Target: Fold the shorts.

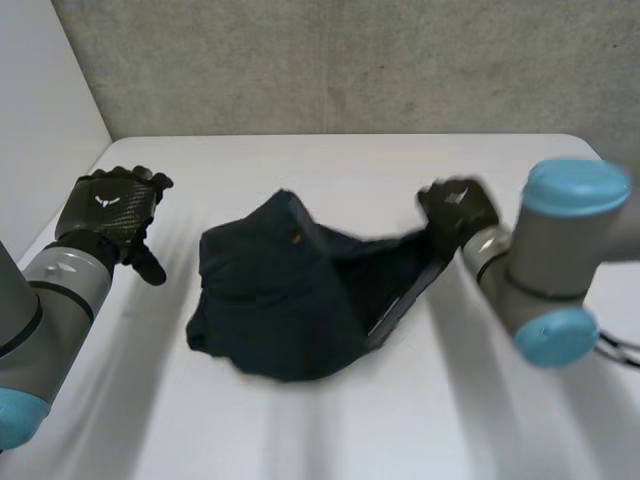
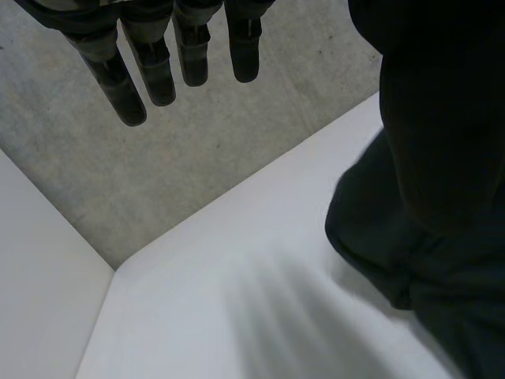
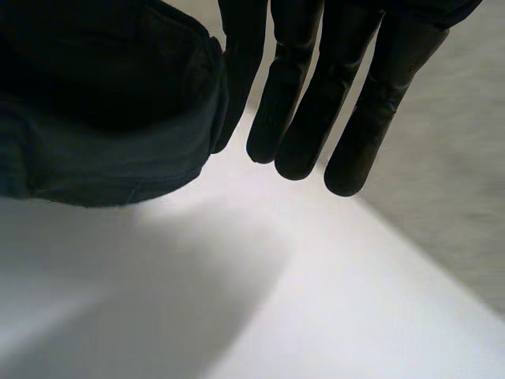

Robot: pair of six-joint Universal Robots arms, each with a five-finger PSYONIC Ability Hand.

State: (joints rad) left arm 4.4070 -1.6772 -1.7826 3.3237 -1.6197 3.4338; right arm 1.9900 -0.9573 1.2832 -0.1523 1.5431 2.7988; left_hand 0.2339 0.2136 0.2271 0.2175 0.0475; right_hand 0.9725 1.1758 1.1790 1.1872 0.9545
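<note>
We note dark navy fabric shorts (image 1: 280,300) bunched at the middle of the white table (image 1: 400,430). The right black hand (image 1: 458,208) pinches their raised right edge with near-straight fingers. The left black hand (image 1: 105,210) hovers well to their left, fingers straight and empty.

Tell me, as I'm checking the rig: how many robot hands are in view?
2. The left robot hand is open over the table left of the shorts, apart from them. The right robot hand holds their right edge, lifted.
</note>
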